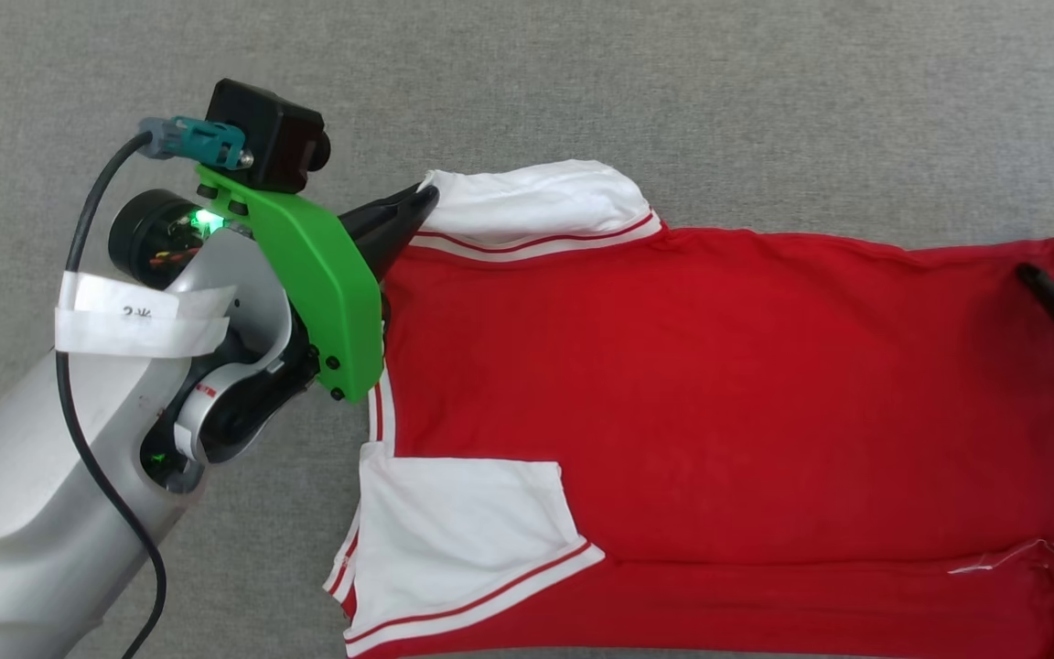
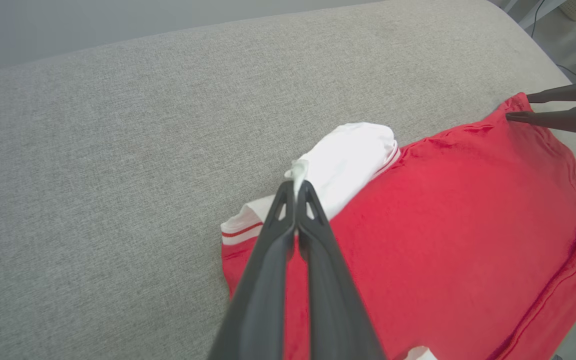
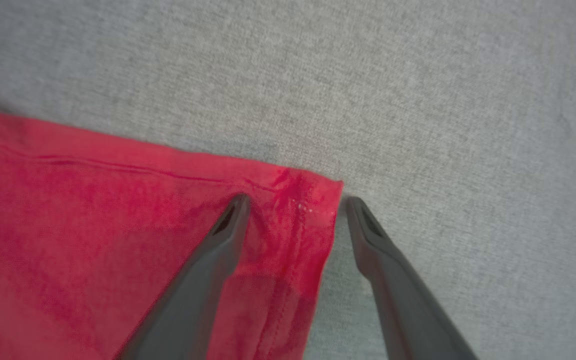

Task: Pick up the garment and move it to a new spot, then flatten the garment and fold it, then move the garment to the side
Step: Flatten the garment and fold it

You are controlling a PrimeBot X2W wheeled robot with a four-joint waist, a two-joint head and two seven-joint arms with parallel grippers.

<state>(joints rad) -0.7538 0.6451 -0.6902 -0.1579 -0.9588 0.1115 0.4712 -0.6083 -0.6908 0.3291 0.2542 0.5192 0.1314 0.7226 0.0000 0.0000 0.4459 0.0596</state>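
Left end effector: pinching the white sleeve of the red jersey T-shirt lying spread on grey upholstery. Right end effector: gaping wide, straddling a hem corner. Flattening seemingly proceeding; next needing right closing, then stretching.

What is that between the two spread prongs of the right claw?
In the right wrist view, a corner of the garment lies between the prongs of the open right claw: one over red cloth, the other over the grey surface.
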